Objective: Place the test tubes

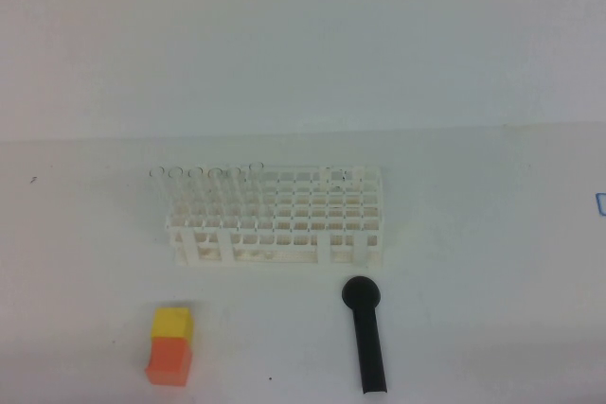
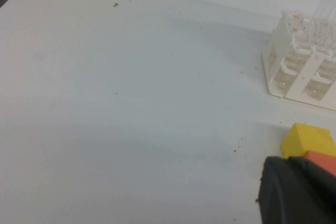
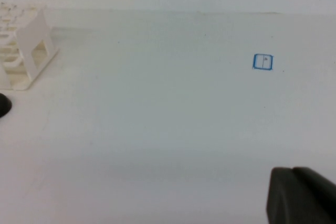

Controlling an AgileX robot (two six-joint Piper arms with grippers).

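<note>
Test tubes (image 1: 204, 186) stand in the central rack (image 1: 303, 224). Left gripper (image 2: 296, 192) hangs by the front-edge block (image 2: 307, 140), right gripper (image 3: 302, 195) over the table (image 1: 492, 328) toward its right edge. I cannot tell either's grip.

No text, brand or number is readable anywhere. A small blue square mark (image 3: 263, 62) on the table (image 3: 157, 129) encloses a symbol too small to read.

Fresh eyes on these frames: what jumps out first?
The white test tube rack at centre, with clear test tubes standing in its left end. In front sit a black round-headed tool to its right and a yellow-and-orange block to its left. No arm shows from above; the left gripper and right gripper are only dark edges in their wrist views.
</note>
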